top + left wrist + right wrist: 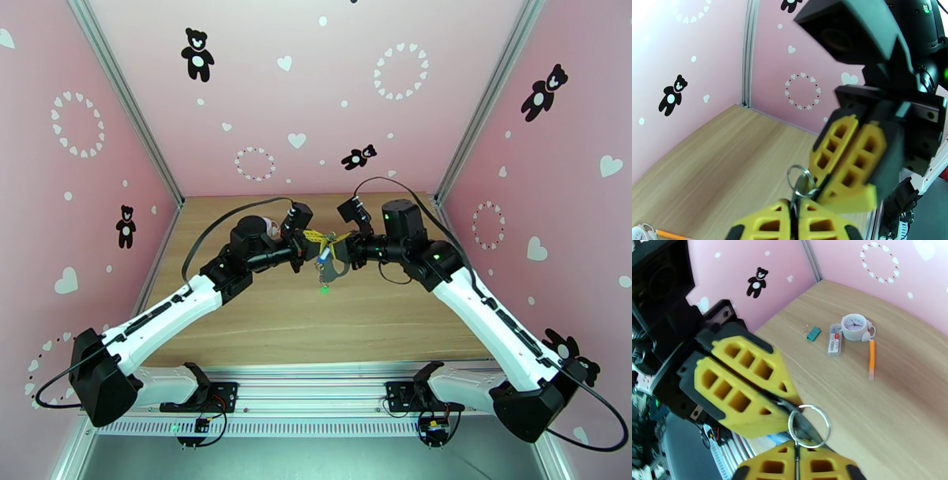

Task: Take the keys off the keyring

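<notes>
left gripper (796,205) clamped shut, right gripper (796,445) clamped shut too, tips nose to nose in mid-air. both pinch at the metal ring (809,406) of the keyring (338,268), one from each side. what else sits in either pinch besides ring wire, can't tell. black strap hangs under the ring, toward the right arm. keys (324,257) dangle straight below the ring, blue-tagged one nearest it, green tag (324,290) lowest, long axes vertical. neither arm is nearer. my read: next is working a key round the ring's coil
</notes>
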`<control>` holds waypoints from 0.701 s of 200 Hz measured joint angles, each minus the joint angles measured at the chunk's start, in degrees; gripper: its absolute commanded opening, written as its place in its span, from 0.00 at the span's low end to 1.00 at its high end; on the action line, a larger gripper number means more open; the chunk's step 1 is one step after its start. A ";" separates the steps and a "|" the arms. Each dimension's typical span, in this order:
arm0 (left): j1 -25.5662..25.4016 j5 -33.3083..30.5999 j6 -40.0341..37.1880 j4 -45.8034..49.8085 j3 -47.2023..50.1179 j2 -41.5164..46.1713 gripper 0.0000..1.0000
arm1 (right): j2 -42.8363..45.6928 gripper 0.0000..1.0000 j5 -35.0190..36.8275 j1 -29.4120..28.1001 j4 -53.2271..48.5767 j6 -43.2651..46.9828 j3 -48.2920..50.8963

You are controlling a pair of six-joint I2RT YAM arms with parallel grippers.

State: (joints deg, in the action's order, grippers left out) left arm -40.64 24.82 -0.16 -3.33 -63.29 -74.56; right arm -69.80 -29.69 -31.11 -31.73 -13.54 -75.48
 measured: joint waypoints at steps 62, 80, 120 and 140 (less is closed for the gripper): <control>-0.96 -3.06 -5.70 0.20 1.86 3.50 0.00 | 1.07 0.00 3.82 -0.33 -4.48 0.74 -3.45; -1.57 -2.99 -7.85 -0.63 4.07 5.46 0.00 | 1.29 0.00 4.04 -0.39 -7.43 2.19 -6.47; -2.38 -0.50 -13.11 -3.28 7.19 8.20 0.00 | 1.29 0.00 2.43 -1.03 -15.30 6.80 -11.15; -2.75 1.88 -15.43 -4.52 9.01 9.84 0.00 | 1.27 0.00 0.79 -1.29 -19.23 9.88 -13.31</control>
State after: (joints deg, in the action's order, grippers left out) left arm -43.40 26.70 -15.59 -7.86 -54.28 -64.73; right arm -68.53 -28.91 -32.40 -50.96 -3.66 -88.79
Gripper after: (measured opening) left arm 0.096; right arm 0.049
